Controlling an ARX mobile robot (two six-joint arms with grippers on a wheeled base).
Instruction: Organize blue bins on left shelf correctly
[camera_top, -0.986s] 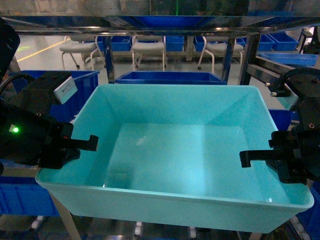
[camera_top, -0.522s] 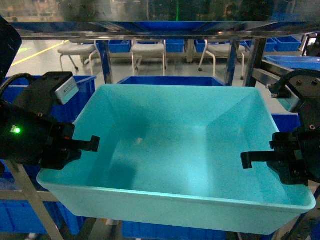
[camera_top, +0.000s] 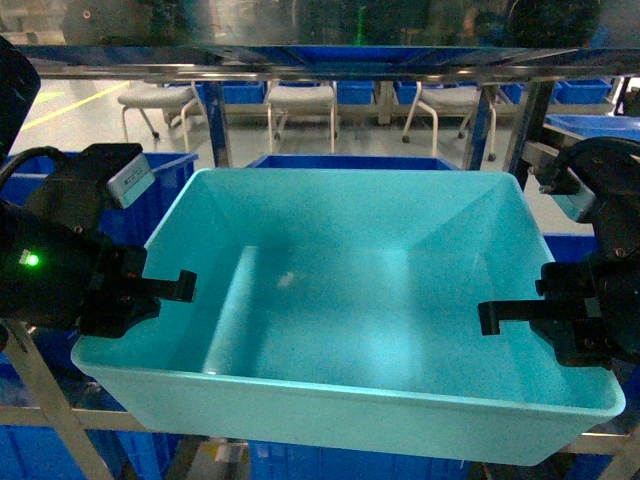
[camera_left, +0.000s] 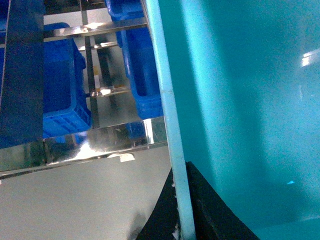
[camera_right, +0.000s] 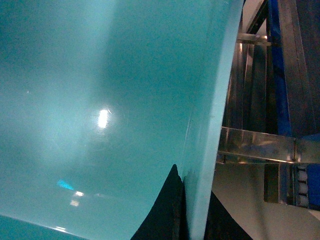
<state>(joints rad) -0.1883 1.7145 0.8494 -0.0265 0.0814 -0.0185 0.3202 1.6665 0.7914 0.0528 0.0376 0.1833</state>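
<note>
Steel rack ahead, royal-blue bins behind, three white chairs on the floor beyond. One turquoise tub, held up in front of the rack. Left gripper jaws clamp its left rim, right gripper jaws clamp its right rim; tub spans between both jaws.

A warehouse or factory storeroom: shiny stainless-steel shelving racks hold rows of royal-blue plastic bins, with white chairs on the far floor.
</note>
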